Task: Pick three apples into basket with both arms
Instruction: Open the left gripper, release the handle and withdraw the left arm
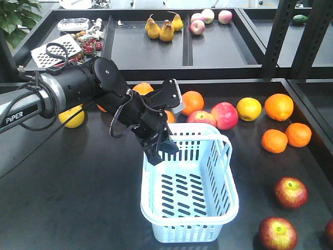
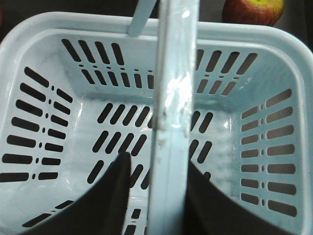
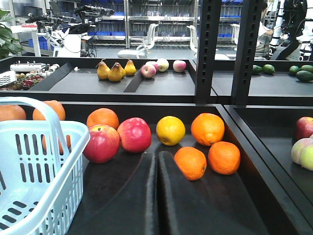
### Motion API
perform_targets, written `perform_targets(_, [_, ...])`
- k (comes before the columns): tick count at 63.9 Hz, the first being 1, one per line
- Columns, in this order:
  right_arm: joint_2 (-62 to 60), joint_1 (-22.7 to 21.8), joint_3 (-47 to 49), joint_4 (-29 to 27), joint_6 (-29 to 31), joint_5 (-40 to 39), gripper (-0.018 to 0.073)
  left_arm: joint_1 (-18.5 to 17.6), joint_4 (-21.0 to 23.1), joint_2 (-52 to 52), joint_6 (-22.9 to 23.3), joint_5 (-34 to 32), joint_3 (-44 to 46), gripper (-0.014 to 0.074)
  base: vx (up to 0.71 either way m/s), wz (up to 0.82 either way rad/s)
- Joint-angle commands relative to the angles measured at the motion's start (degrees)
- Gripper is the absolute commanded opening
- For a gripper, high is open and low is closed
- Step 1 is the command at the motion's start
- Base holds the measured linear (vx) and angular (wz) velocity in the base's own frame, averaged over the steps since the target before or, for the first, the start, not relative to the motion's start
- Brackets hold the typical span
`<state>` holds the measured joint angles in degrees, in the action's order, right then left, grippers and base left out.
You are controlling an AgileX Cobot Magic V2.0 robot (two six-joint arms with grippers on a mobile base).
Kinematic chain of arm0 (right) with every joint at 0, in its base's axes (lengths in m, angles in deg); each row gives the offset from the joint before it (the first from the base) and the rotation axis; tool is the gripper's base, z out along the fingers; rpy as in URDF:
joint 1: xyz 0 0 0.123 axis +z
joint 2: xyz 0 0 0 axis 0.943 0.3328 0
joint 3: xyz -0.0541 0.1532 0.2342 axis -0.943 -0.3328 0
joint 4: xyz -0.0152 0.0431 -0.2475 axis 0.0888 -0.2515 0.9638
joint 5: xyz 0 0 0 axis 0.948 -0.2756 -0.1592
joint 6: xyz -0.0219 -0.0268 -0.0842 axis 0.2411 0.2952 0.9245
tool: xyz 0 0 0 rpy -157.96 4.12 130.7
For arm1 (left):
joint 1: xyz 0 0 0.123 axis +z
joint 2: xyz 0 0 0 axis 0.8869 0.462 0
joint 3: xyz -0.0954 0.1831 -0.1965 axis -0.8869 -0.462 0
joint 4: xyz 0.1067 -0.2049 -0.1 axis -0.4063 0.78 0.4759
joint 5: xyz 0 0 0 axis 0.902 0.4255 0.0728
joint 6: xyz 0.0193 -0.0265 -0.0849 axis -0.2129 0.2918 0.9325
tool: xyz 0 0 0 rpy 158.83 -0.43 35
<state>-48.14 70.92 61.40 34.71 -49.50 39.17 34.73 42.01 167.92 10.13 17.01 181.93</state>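
Note:
Two dark red apples (image 1: pixel 290 192) (image 1: pixel 278 233) lie on the table right of the basket (image 1: pixel 221 216), and a third shows at the right edge (image 1: pixel 329 232). The pale blue basket is empty. My left gripper (image 1: pixel 157 150) hangs over its far-left rim, open. In the left wrist view its fingers (image 2: pixel 105 196) straddle a raised basket handle (image 2: pixel 171 122): the right finger touches it and a small gap shows on the left. A red apple with a yellow-green top (image 2: pixel 252 10) shows beyond the far rim. My right gripper (image 3: pixel 156 154) is shut and empty, low over the table beside the basket (image 3: pixel 73 142).
Two brighter pink-red apples (image 1: pixel 201 119) (image 1: pixel 224 115), a lemon (image 1: pixel 248 109) and several oranges (image 1: pixel 279 107) lie behind and right of the basket. Pears (image 1: pixel 160 28) sit in the rear tray. Black shelf posts (image 1: pixel 276 36) stand at back right, and a raised tray edge (image 1: pixel 307 99) runs along the right.

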Motion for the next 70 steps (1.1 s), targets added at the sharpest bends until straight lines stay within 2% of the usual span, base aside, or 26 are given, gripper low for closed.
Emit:
perform_targets(1, [-0.8,-0.4,-0.8,0.3,0.0,-4.0,-0.0006,-0.1,2.4,-3.5,2.6,-1.3,1.8,0.0334,0.00,0.00])
perform_targets(8, [-0.8,-0.4,-0.8,0.3,0.0,-4.0,-0.0006,-0.1,2.4,-3.5,3.8,-0.9,2.2,0.0435,0.00,0.00])
perform_targets(15, [-0.8,-0.4,-0.8,0.3,0.0,-4.0,-0.0006,-0.1,2.4,-4.3,4.3,-0.4,2.3,0.0495,0.00,0.00])
perform_targets(29, [-0.8,-0.4,-0.8,0.3,0.0,-4.0,-0.0006,-0.1,2.4,-8.8,8.6,-0.1,2.3,0.0505,0.00,0.00])
perform_targets(38, [-0.8,-0.4,-0.8,0.3,0.0,-4.0,-0.0006,-0.1,2.2,-12.6,14.4,1.3,2.3,0.0488,0.00,0.00])
perform_targets(44, [-0.8,-0.4,-0.8,0.3,0.0,-4.0,-0.0006,-0.1,0.9,-15.6,20.3,4.7,2.3,0.0437,0.00,0.00])
perform_targets(50, [-0.8,-0.4,-0.8,0.3,0.0,-4.0,-0.0006,-0.1,0.5,-18.4,25.8,10.6,2.3,0.0335,0.00,0.00])
perform_targets(54, [-0.8,-0.4,-0.8,0.3,0.0,-4.0,-0.0006,-0.1,0.6,-20.0,26.5,14.0,2.2,0.0247,0.00,0.00])
perform_targets(65, [-0.8,-0.4,-0.8,0.3,0.0,-4.0,-0.0006,-0.1,0.9,-26.5,27.3,13.9,-1.4,-0.0011,0.00,0.00])
perform_targets(70, [-0.8,-0.4,-0.8,0.3,0.0,-4.0,-0.0006,-0.1,1.9,-30.0,27.8,13.9,-4.8,-0.0008,0.00,0.00])
